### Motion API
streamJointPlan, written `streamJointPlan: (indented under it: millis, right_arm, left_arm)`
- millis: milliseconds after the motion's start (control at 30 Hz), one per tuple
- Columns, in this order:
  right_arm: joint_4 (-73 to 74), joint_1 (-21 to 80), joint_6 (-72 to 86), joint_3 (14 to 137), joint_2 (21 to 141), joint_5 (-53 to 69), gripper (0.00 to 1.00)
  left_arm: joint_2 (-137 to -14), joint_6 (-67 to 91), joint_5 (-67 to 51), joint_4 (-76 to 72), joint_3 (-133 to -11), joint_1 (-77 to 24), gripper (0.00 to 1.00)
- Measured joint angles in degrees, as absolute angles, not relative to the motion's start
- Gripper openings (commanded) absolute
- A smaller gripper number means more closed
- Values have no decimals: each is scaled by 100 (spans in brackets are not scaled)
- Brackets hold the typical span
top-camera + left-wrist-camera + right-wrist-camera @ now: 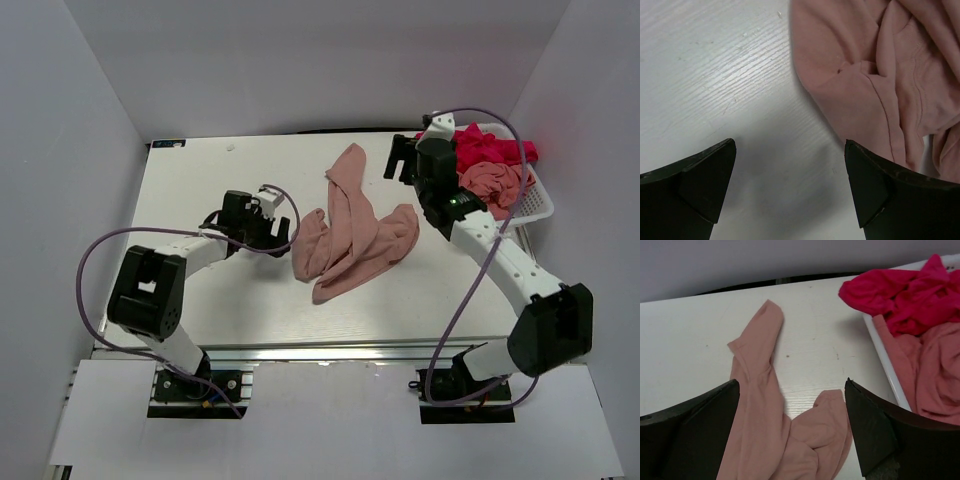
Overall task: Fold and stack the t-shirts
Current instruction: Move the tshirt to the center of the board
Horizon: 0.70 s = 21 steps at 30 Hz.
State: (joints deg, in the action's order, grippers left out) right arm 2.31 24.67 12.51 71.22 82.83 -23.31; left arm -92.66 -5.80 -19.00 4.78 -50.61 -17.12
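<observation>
Top external view puts the crumpled salmon-pink cotton t-shirt point(352, 232) unfolded at the middle of the white table point(200, 175). My left gripper point(280, 232) sits at its 9 o'clock and my right gripper point(402, 160) at 1 o'clock, both with jaws apart and empty. I judge spreading is in hand: next I must pinch opposite edges and pull flat. Other t-shirts point(490, 150) fill the white mesh basket point(540, 200) at 2 o'clock.
</observation>
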Motion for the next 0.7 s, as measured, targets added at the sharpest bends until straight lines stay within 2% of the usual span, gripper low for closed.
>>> streamJointPlan:
  millis: [100, 267, 467, 700]
  right_arm:
    - [115, 2499, 1374, 6827, 8093, -2718, 89]
    - [187, 2440, 1597, 6552, 9028, -2915, 88]
    - [357, 2255, 1826, 6506, 10173, -2679, 86]
    - [456, 2091, 2036, 6768, 10687, -2644, 85]
  left_arm:
    - [-9660, -405, -2010, 255, -5089, -1712, 98]
    - [-10256, -246, -2119, 113, -5546, -1712, 98]
    - [-10342, -235, -2137, -119, -5804, -1712, 98]
    - [-10342, -257, -2115, -183, -5826, -1712, 98]
